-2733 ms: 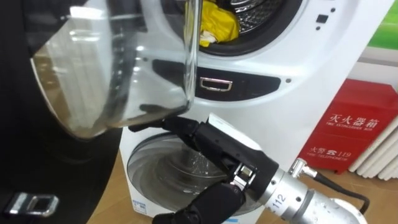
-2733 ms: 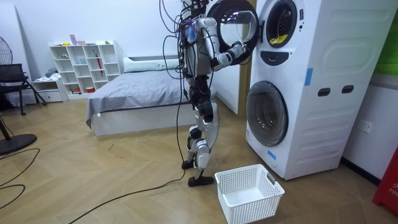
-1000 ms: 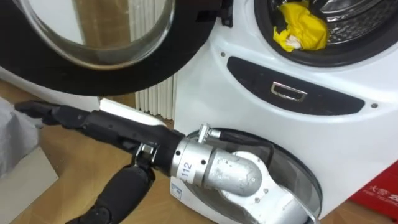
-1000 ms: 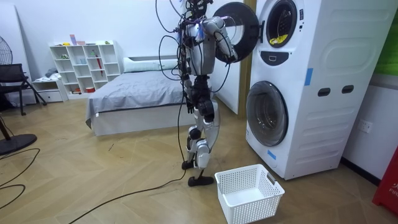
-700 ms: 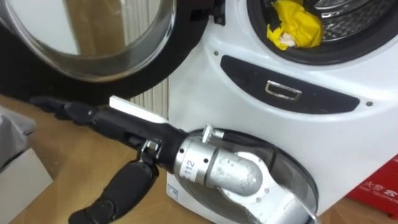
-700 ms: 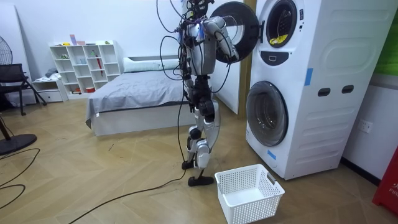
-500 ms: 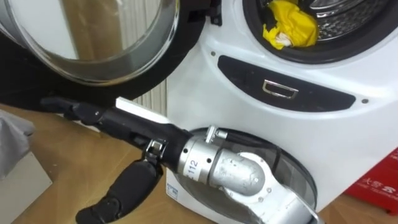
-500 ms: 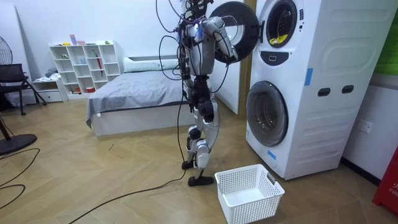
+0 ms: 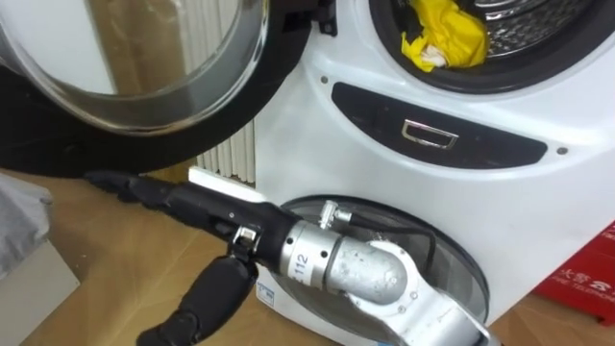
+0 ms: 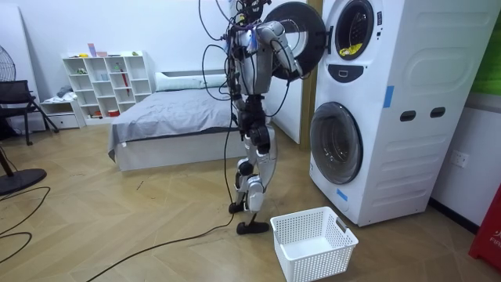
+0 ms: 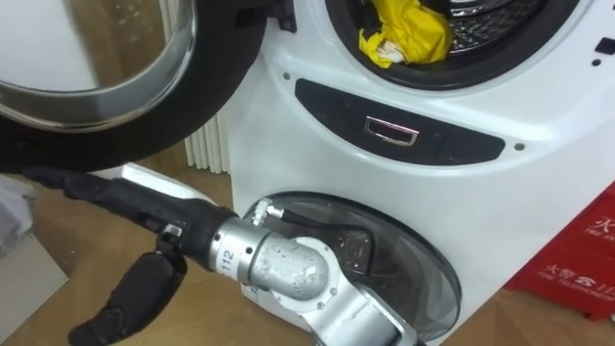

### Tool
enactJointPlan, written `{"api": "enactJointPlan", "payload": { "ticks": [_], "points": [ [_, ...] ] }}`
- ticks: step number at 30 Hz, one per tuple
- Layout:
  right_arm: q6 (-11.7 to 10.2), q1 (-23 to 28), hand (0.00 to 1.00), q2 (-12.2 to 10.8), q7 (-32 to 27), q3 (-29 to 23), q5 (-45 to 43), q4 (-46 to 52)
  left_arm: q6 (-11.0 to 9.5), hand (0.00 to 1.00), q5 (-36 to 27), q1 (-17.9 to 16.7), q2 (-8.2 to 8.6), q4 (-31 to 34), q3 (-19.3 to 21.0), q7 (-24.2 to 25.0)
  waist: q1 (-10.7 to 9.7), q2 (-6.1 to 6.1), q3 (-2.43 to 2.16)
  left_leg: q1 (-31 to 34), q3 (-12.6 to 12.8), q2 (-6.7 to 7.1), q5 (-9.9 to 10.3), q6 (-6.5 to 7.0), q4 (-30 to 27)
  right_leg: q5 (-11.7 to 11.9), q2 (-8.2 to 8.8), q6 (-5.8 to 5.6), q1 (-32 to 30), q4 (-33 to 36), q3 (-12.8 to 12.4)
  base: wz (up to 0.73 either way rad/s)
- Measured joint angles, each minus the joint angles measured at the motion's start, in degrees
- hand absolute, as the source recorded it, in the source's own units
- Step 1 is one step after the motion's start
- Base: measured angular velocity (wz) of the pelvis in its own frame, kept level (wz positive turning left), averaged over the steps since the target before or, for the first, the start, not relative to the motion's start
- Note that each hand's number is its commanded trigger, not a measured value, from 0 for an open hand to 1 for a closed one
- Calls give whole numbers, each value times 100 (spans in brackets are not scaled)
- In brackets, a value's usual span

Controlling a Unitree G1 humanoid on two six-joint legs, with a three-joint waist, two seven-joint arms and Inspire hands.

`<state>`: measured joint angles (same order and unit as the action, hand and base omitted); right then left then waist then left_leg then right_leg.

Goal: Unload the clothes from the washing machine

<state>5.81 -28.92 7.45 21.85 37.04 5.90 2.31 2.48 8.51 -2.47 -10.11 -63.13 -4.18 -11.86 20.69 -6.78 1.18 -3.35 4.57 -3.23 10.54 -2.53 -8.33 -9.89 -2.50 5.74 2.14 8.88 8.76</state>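
Left eye view gives us the washer (image 9: 336, 144) as our landmark. Its upper drum (image 9: 524, 17) holds the yellow clothes (image 9: 444, 38), bunched at the front lip of the opening and not yet touched. The door (image 9: 144, 86) stands wide open to the washer's left, so the way into the drum is clear.

Our right hand (image 9: 202, 210) lies flat below that door, left of the washer's front and well down from the clothes. Its fingers (image 9: 135, 189) are stretched straight, the thumb hangs loose, and it holds nothing. We judge that a flat hand like this suits pushing a door, not gripping cloth. We cannot tell whether the fingers touch the door's rim.

Room view puts us standing close before the washer on its door side. The basket (image 10: 313, 243) sits on the floor by the washer's lower front, likely placed to take the clothes. We judge the next move is for the hand to rise and swing right into the drum, then curl round the cloth.
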Motion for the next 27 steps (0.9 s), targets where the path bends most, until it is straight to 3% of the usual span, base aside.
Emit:
{"api": "enactJointPlan", "payload": {
  "ticks": [6, 11, 17, 21, 24, 27],
  "points": [
    [-7, 127, 0, 59, -1, 7, -89, -76, 4, 0, 0, -3, -9, 7, 2, 8, -18, 17, 12, -29, 2, 0, 0, 0, 1, 0, 11, 0, 26, -4, 87, 1],
    [-12, 452, 0, -30, 23, 8, -407, -774, 12, 0, -1, 17, -8, 13, -6, 6, -34, 28, 15, -27, 1, 3, 0, 1, -5, 0, 19, -1, -10, 19, 102, 0],
    [55, 1326, 0, 184, 171, 3, -1090, -1966, 227, 0, -3, -12, -2, 26, 44, 3, -54, 53, -1, 58, -18, 18, 11, 16, -42, 16, 35, -22, -15, -10, 131, 3],
    [124, 1747, 0, 514, 91, -148, -1516, -2593, 265, 0, -36, -112, 45, 26, 178, -5, -285, 164, -41, 67, -28, 42, 17, 27, -113, 25, 62, -36, -10, -17, 121, 0],
    [130, 1932, 0, 612, -159, -639, -1579, -2856, 233, 0, -289, -115, 46, 19, 281, -5, -502, 246, -81, 57, -17, 40, 15, 28, -111, 25, 56, -36, -8, -13, 65, -6],
    [122, 1966, 0, 652, -515, -1283, -1569, -2667, 183, 0, -302, -150, 49, 31, 522, -53, -885, 275, -100, 50, -5, 32, 15, 28, -104, 25, 48, -36, 7, -2, 61, -3]
  ]
}}
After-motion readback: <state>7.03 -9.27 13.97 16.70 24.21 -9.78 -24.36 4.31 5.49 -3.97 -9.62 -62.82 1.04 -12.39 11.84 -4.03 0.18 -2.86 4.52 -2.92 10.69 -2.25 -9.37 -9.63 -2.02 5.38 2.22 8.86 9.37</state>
